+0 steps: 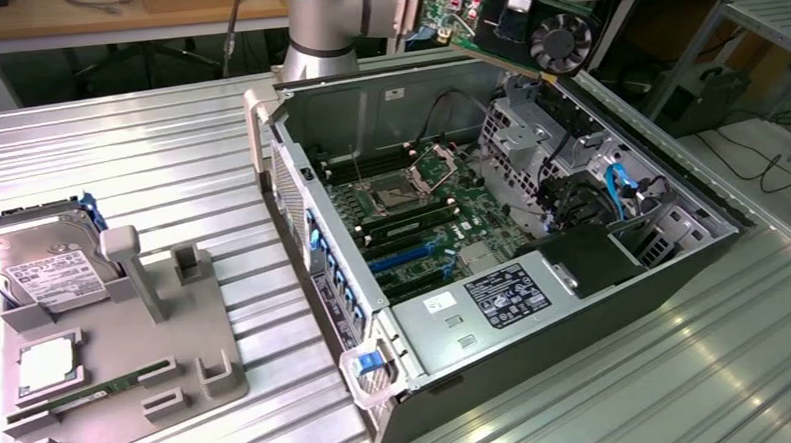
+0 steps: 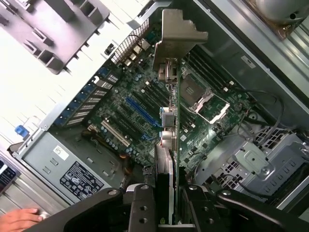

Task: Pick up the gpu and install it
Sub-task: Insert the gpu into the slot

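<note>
On the exterior view's left, a grey holder (image 1: 120,334) lies on the ribbed metal table (image 1: 138,133). A silver hard drive (image 1: 30,269) sits at its far end, a square processor (image 1: 48,362) rests in a pocket nearer the camera, and a slim green memory stick (image 1: 102,387) lies in a slot just beside that. In the middle, the computer case (image 1: 404,91) lies on its side with the cover off, its motherboard (image 1: 422,200) facing up and the power supply (image 1: 506,297) at the near end. My arm (image 1: 327,24) stands behind the case's far wall. Further right I hold the gpu (image 1: 548,37) tilted in the air above the far corner of the case, over the drive cage (image 1: 518,126). Its black fan is turned toward the camera and it touches nothing below. In the wrist view my claw (image 2: 169,212) is closed narrow on the card, one finger against each face. I see the card edge-on, with its pale bracket (image 2: 177,36) at the end away from me, hanging over the motherboard and apart from the slots. A person's hand (image 2: 19,220) rests on the table outside the case, by the power supply end.
</note>
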Robot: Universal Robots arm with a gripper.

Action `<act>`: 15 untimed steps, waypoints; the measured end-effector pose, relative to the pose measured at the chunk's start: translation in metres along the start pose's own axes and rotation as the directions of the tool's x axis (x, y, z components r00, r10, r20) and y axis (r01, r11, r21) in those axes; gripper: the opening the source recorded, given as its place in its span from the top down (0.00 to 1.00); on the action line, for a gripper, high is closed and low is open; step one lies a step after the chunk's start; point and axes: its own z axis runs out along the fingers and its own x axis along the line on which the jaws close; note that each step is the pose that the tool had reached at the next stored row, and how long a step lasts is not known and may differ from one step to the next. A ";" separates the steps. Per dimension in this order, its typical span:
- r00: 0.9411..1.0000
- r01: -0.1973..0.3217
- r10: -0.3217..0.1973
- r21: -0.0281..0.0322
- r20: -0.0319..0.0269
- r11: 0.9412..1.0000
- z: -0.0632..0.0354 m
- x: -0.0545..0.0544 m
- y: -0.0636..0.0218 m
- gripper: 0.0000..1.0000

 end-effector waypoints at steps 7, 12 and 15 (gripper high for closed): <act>0.997 0.076 -0.076 0.000 0.000 0.997 0.0000 0.000 0.0000 0.73; 0.992 0.127 -0.127 0.000 0.001 0.992 0.0000 0.000 0.0000 0.73; 0.987 0.159 -0.159 0.000 0.001 0.987 0.0000 0.000 -0.0001 0.73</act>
